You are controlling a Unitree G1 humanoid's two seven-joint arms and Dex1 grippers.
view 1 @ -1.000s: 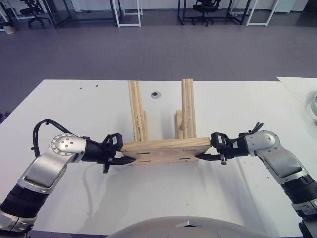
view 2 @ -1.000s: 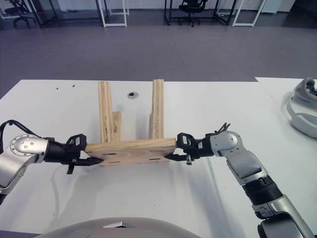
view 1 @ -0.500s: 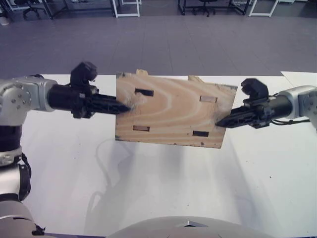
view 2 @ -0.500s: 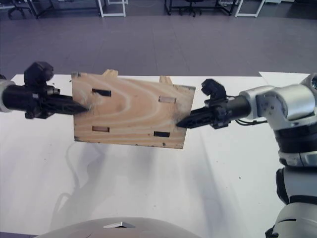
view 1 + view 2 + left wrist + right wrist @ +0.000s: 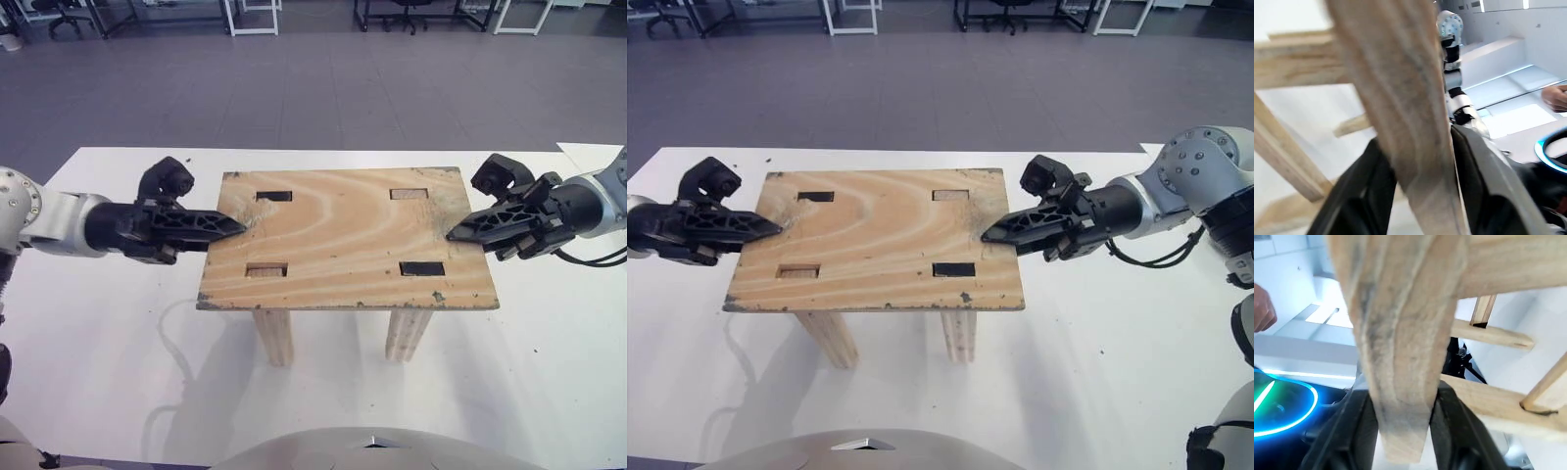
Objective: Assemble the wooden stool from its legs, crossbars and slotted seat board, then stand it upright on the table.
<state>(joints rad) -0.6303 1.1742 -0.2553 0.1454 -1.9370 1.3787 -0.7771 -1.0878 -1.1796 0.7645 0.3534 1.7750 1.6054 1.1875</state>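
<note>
Above the table, the stool has turned upright.

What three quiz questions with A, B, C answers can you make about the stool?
1. Where is the stool?
A. above the table
B. on the floor
C. on a chair

2. How many slots are in the seat?
A. two
B. four
C. six

3. What are the left gripper and right gripper doing?
A. both hang open, away from the stool
B. each is shut on an edge of the seat
C. both hold one leg

Answers:
1 A: the legs hang above the white table, with the seat on top.
2 B: four slots show in the seat, two near each long side.
3 B: the grippers meet opposite edges of the seat, and each wrist view shows the board clamped between the fingers.
</note>
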